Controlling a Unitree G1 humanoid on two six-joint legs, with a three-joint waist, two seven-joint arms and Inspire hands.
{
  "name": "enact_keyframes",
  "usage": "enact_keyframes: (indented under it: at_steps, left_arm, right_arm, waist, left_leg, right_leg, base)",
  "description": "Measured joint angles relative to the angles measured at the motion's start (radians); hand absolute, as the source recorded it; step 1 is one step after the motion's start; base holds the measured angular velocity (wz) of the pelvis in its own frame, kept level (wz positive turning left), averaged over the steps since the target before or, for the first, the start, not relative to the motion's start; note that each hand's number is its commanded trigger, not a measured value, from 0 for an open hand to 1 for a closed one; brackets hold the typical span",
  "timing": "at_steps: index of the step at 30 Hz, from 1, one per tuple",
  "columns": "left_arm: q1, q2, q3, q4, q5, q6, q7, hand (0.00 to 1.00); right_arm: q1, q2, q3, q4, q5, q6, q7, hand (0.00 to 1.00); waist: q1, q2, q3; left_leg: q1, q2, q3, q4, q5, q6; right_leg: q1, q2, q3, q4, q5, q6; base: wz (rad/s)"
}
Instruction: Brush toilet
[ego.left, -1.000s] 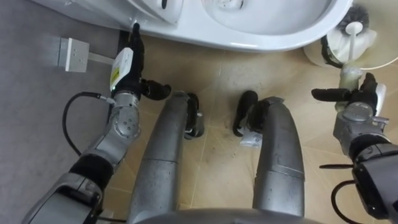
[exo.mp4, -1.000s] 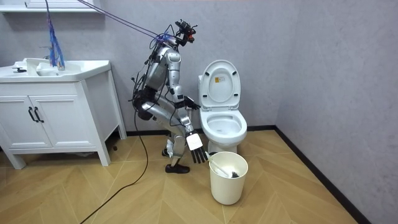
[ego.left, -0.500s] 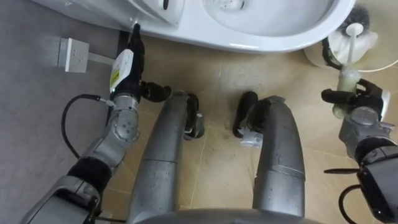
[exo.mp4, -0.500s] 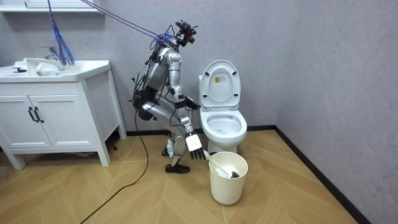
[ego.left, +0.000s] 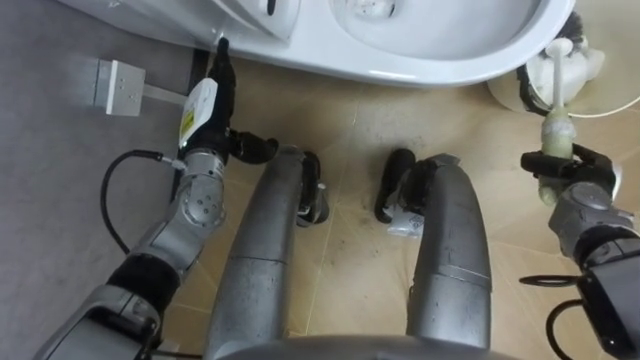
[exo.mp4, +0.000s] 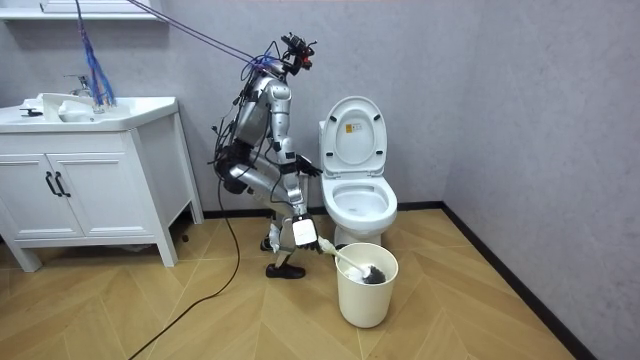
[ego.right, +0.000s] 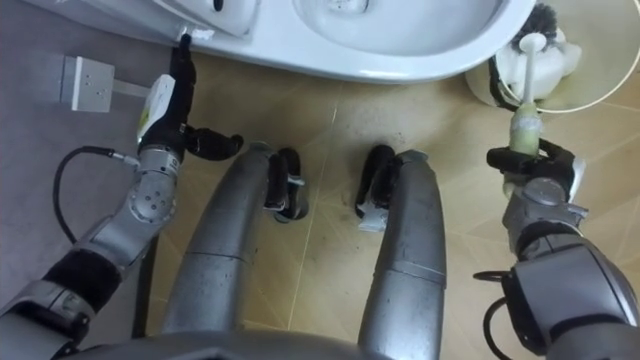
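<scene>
Eye views, left to right: a white wall plate (ego.left: 115, 88) on the grey surface; the left hand (ego.left: 205, 125) with fingers straight and together, tips at the upper side edge of the toilet (ego.left: 440, 58), thumb out to the side, holding nothing. At the right, the right hand (ego.left: 568, 178) has its fingers curled round the handle of the toilet brush (ego.left: 556, 128), which runs up into the bin (ego.left: 612, 103).

The room view adds what the 2 eye views lack. The robot crouches between the vanity cabinet (exo.mp4: 90, 190) and the toilet, with the cream bin standing on the wooden floor before the bowl and the dark brush head down inside it.

Writing: 1 label (exo.mp4: 353, 127) on the raised lid (exo.mp4: 372, 140), too small to read.
</scene>
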Motion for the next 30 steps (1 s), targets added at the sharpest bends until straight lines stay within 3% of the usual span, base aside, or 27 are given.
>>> enact_keyframes:
  at_steps: [11, 17, 23, 28, 30]
  left_arm:
    - [0.008, -0.012, 0.007, -0.005, -0.058, 0.000, 0.001, 0.00]
    - [0.067, -0.009, 0.003, -0.002, -0.079, 0.021, -0.026, 0.00]
    - [0.121, -0.023, 0.002, 0.058, -0.116, 0.023, -0.045, 0.00]
    - [0.184, -0.014, 0.052, 0.145, -0.119, 0.016, -0.065, 0.00]
    - [0.213, -0.002, 0.076, 0.154, -0.134, 0.011, -0.066, 0.00]
  right_arm:
    - [0.039, 0.015, -0.007, 0.001, 0.097, 0.007, 0.021, 1.00]
    - [0.081, 0.038, -0.008, -0.008, 0.166, 0.025, 0.030, 1.00]
    - [0.142, 0.065, -0.064, -0.014, 0.217, 0.043, 0.028, 1.00]
    - [0.192, 0.078, -0.156, -0.055, 0.224, 0.042, 0.003, 1.00]
    - [0.213, 0.078, -0.178, -0.086, 0.214, 0.040, -0.011, 1.00]
  waist:
    - [0.003, 0.002, -0.0009]
    - [0.002, 0.005, -0.0039]
    - [-0.002, 0.006, -0.0089]
    - [-0.009, 0.000, -0.0269]
    - [-0.017, -0.001, -0.0286]
  left_leg:
    - [0.020, 0.005, -0.003, 0.010, -0.008, 0.004]
    - [0.147, 0.025, 0.006, -0.060, -0.009, 0.011]
    - [0.372, 0.035, 0.029, -0.257, 0.037, 0.028]
    - [0.581, 0.036, 0.037, -0.433, 0.077, 0.036]
    - [0.650, 0.034, 0.034, -0.483, 0.083, 0.035]
  right_leg:
    - [0.026, 0.014, -0.002, -0.002, 0.003, -0.002]
    - [0.154, 0.037, -0.001, -0.094, 0.025, 0.013]
    - [0.372, 0.057, -0.003, -0.289, 0.077, 0.036]
    - [0.584, 0.081, -0.006, -0.477, 0.124, 0.055]
    - [0.658, 0.091, -0.011, -0.537, 0.137, 0.059]
  base:
    - [-0.02]
    - [-0.15]
    - [-0.07]
    - [-0.07]
    - [-0.04]
